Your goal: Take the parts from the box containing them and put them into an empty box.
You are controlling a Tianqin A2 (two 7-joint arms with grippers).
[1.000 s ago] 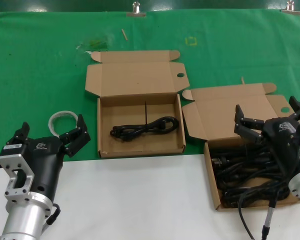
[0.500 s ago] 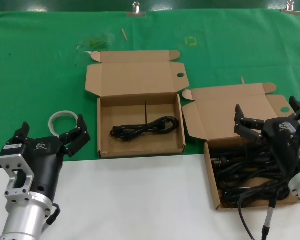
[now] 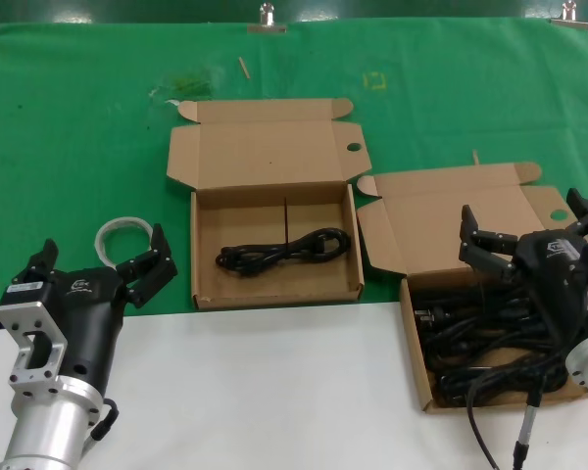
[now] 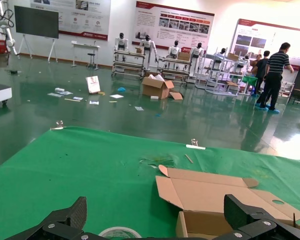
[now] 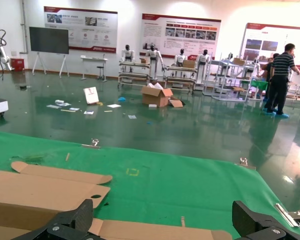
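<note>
With our right gripper (image 3: 524,233) wide open and empty above the tangled cords (image 3: 490,343), we risk lifting several together.

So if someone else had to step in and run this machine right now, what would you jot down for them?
Left end effector: open, holding nothing, parked near the table's front edge beside a white ring.
Right end effector: open, holding nothing, hovering over the full box on the right.
Cords: one black power cord lies in the middle box; a tangled pile of cords sits in the right-hand box.
Done: one cord is across, going by the middle box.
Left: grasp the next cord from the pile, carry it to the middle box, and repeat until the right-hand box is cleared.
</note>
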